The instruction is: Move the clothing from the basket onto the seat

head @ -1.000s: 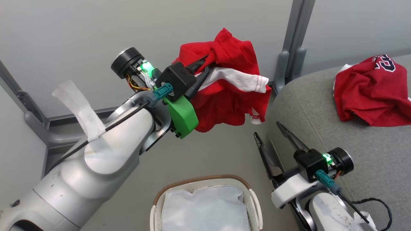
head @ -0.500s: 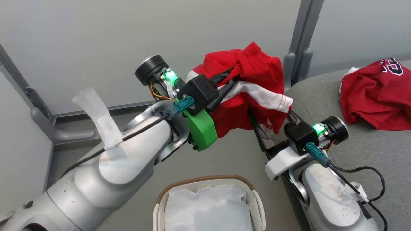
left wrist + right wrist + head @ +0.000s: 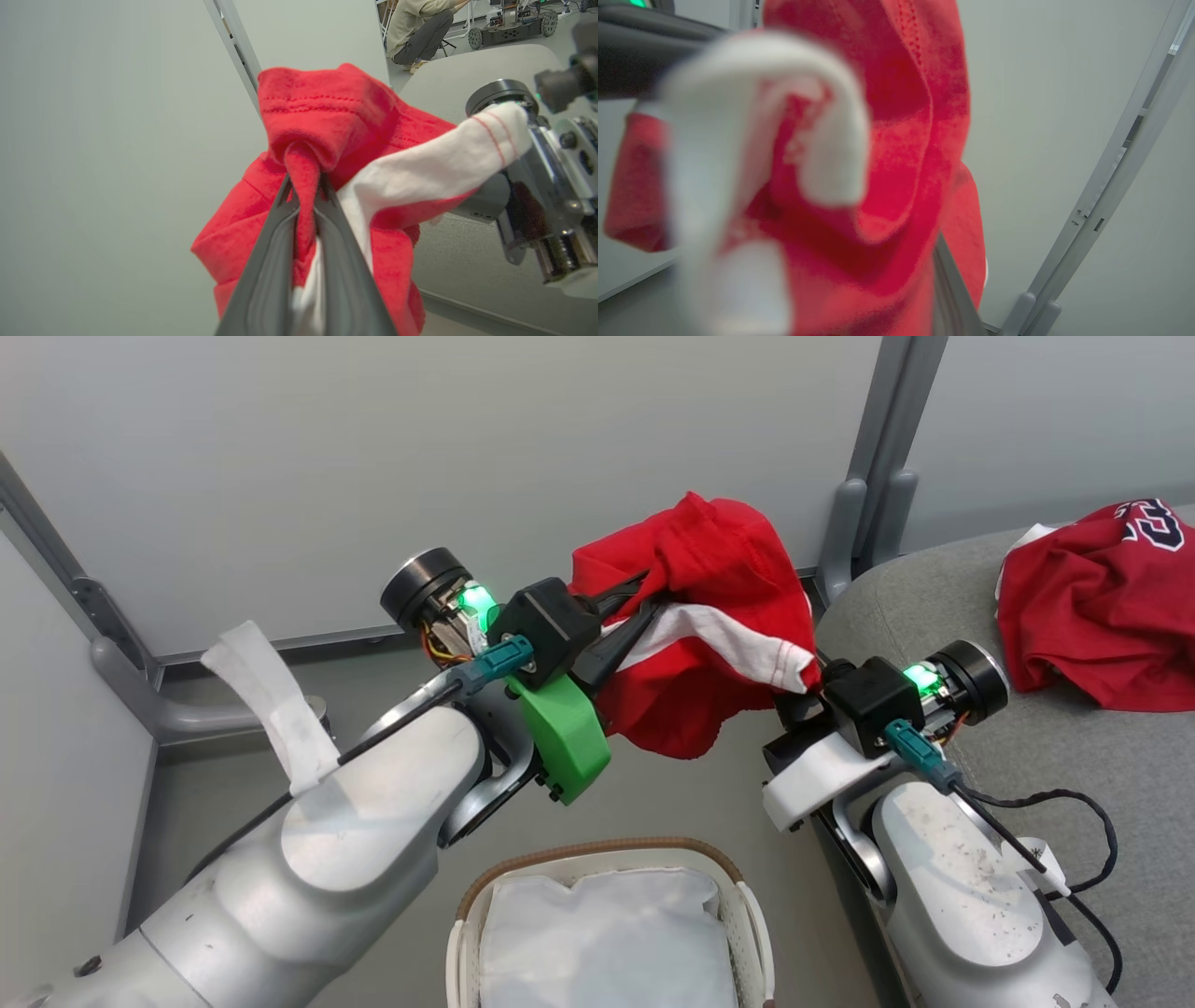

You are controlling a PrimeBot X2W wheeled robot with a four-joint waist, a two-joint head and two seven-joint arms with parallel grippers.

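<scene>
– Clothing (image 3: 709,616) is hanging bunched: left gripper (image 3: 303,186) pinching its top fold, right gripper (image 3: 801,702) clamping the lower hem (fingertips buried).
– And the seat (image 3: 1074,756) is lying just beyond the right gripper, so that arm is sitting nearer.

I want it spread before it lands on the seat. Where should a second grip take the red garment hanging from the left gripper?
Probably the red garment's white band, at its stitched end. It juts free toward the seat, away from the bunched red fold the left gripper pinches, so come from the seat side.
</scene>
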